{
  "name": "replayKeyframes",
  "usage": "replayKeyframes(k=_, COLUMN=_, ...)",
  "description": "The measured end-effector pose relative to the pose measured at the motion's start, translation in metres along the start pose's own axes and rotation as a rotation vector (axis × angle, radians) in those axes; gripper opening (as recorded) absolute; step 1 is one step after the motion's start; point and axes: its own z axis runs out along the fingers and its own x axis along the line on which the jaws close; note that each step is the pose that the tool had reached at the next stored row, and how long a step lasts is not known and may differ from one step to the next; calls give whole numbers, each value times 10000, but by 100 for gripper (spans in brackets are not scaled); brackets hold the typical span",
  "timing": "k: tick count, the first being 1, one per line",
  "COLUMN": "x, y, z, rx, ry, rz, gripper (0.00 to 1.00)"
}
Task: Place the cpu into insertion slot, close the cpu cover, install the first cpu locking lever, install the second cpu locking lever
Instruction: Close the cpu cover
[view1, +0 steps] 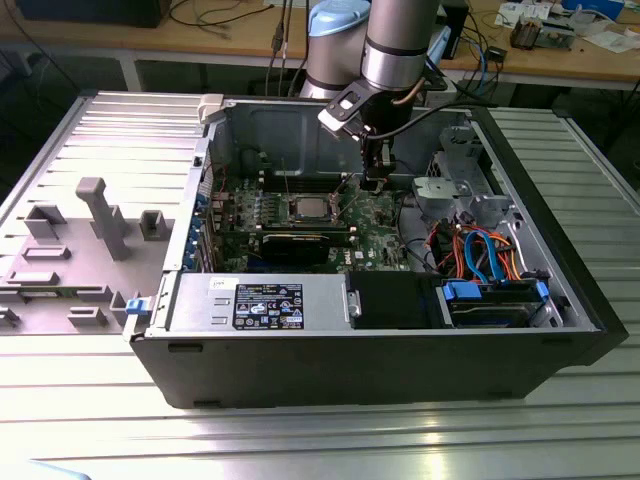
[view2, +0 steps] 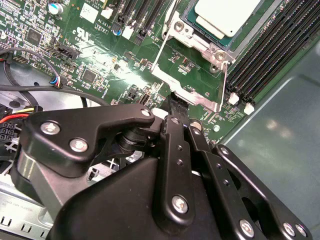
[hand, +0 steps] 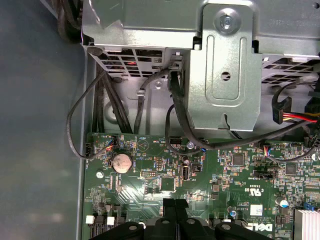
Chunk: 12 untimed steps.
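cpu (view2: 227, 15) cut off at second wrist view's edge; gripper (view2: 178, 102) tips' contact spot hidden, perhaps behind own linkage.

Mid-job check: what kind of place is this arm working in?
Probably a robotics lab or workshop: an open computer case sits on a slatted aluminium table, with cluttered wooden workbenches behind it.

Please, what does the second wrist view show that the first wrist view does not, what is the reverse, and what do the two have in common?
Second wrist view: the cpu lying in the insertion slot, a thin metal lever beside it, and long black memory slots.
First wrist view: a round coin battery, a grey metal drive cage and black cables below it.
Both wrist views: the green motherboard and the gripper, its fingers together, close to the board.
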Motion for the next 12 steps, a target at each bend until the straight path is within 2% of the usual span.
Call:
replayKeyframes(k=1, x=1, y=-15, z=0, rx=0, ry=-1, rz=0, gripper=11)
replayKeyframes(k=12, x=2, y=-32, z=0, rx=0, ry=0, rz=0, gripper=11)
